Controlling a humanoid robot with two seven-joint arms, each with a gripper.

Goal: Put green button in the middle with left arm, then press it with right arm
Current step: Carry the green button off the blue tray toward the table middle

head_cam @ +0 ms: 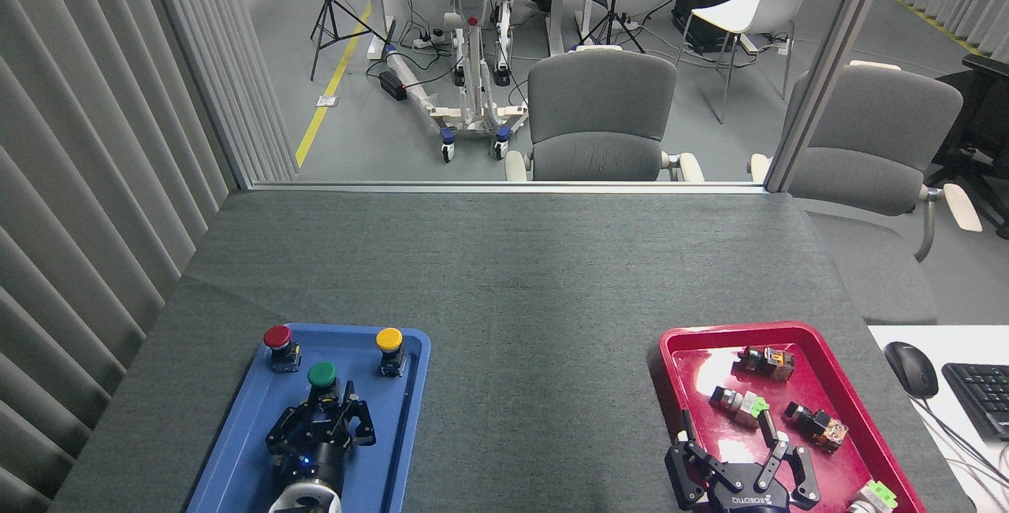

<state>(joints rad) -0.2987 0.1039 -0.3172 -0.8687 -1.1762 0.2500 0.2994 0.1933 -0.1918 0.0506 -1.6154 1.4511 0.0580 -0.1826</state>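
Blue tray [236, 450], at 7 o'clock on the table: holds three push-buttons, upright on black bases; red button [278, 338] at the tray's 11 o'clock corner, yellow button [389, 340] at its 1 o'clock corner, green button [322, 376] between and nearer than both, roughly mid-tray. Left gripper [325, 412], black with a blue indicator light at its wrist: over the tray, directly at 6 o'clock of the green button, fingers drawn in close around the button's black base; whether they actually clamp it cannot be told from this angle, and the green cap shows clear above the fingertips. The middle [536, 340], bare grey-green felt between the two trays: unoccupied. Red tray [670, 355], at 5 o'clock on the table: holds several small switch parts, among them a pale-green-tipped part [745, 404] near its centre and an orange-and-black part [820, 425] at 3 o'clock of that one. Right gripper [737, 450], black with white ROBOTIQ lettering: over the near end of the red tray, fingers spread apart, holding nothing. Computer mouse [910, 369] and keyboard [981, 396]: on a white surface at 3 o'clock of the red tray
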